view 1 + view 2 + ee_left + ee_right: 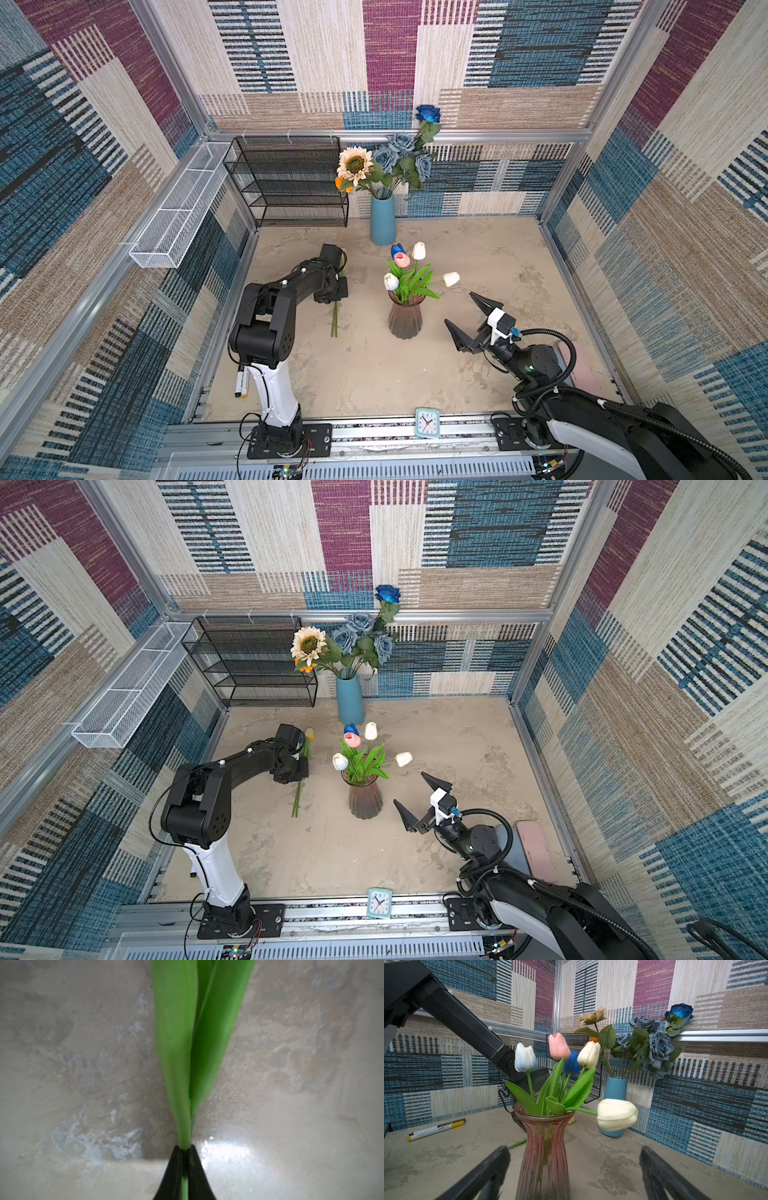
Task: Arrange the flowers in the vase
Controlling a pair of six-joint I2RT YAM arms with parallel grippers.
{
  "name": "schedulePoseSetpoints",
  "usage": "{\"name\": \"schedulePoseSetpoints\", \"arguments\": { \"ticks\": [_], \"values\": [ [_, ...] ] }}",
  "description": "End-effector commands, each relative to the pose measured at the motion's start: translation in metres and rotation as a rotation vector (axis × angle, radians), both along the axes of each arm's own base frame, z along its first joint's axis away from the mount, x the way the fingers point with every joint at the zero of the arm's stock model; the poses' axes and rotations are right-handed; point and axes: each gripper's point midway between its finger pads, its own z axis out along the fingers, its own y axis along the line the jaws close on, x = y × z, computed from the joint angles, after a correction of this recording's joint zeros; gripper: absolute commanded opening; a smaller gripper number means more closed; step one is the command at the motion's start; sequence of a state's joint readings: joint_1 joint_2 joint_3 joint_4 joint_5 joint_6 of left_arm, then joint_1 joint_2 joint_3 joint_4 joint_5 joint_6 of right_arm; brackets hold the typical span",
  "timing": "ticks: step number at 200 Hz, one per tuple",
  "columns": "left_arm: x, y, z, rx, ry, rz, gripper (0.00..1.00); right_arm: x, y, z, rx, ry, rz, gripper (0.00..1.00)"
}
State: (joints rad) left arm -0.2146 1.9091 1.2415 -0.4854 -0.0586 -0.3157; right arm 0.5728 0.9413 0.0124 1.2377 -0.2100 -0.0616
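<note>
A pink ribbed glass vase [405, 318] [365, 798] [544, 1157] stands mid-table and holds several tulips [409, 270] [558, 1047]: white, pink, blue and pale blue. One more tulip lies on the table left of it, its green stem [334, 320] [296, 802] [185, 1132] running towards the front and its yellow head [309, 732] by the left wrist. My left gripper [185, 1147] points down and is shut on that stem just below the leaves. My right gripper [459, 307] [409, 787] [574, 1151] stands open just right of the vase, apart from it.
A blue vase [382, 220] with roses and a sunflower [354, 164] stands at the back wall beside a black mesh shelf [286, 183]. A white mesh basket [178, 216] hangs on the left wall. A clock [427, 423] is at the front edge, a marker [436, 1129] at the left, a pink pad [536, 850] at the right.
</note>
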Motion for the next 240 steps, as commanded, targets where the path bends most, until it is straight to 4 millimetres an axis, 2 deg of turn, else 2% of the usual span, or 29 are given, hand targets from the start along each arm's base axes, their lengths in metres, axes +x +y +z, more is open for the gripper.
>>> {"name": "schedulePoseSetpoints", "arguments": {
  "ticks": [1, 47, 94, 111, 135, 165, 185, 215, 230, 240],
  "values": [
    [-0.001, 0.001, 0.004, 0.007, 0.004, -0.004, 0.09, -0.002, 0.0, 0.007, 0.014, -0.023, 0.004, 1.0],
    [-0.002, 0.004, 0.025, 0.013, -0.04, 0.001, 0.04, -0.002, 0.001, 0.007, 0.013, -0.02, 0.009, 1.0],
    [-0.002, 0.004, 0.04, 0.001, -0.083, 0.001, 0.09, -0.002, 0.001, 0.007, 0.013, -0.02, 0.01, 1.0],
    [-0.002, 0.003, 0.038, 0.002, -0.075, -0.006, 0.13, -0.002, 0.001, 0.007, 0.014, -0.021, 0.01, 1.0],
    [-0.002, 0.002, 0.03, 0.003, -0.063, -0.01, 0.06, -0.003, 0.0, 0.008, 0.015, -0.024, 0.009, 1.0],
    [-0.001, 0.001, 0.023, -0.002, -0.045, -0.012, 0.08, -0.003, 0.0, 0.008, 0.015, -0.026, 0.007, 1.0],
    [-0.002, 0.001, 0.016, 0.001, -0.026, -0.012, 0.22, -0.003, 0.0, 0.008, 0.014, -0.024, 0.007, 1.0],
    [-0.002, -0.002, 0.003, -0.008, 0.001, -0.015, 0.23, -0.003, 0.0, 0.008, 0.014, -0.023, 0.009, 1.0],
    [-0.001, -0.006, -0.001, -0.03, 0.009, -0.019, 0.21, -0.003, 0.0, 0.008, 0.014, -0.024, 0.009, 1.0],
    [-0.001, -0.006, -0.002, -0.032, 0.01, -0.018, 0.14, -0.002, 0.0, 0.008, 0.013, -0.022, 0.009, 1.0]
  ]
}}
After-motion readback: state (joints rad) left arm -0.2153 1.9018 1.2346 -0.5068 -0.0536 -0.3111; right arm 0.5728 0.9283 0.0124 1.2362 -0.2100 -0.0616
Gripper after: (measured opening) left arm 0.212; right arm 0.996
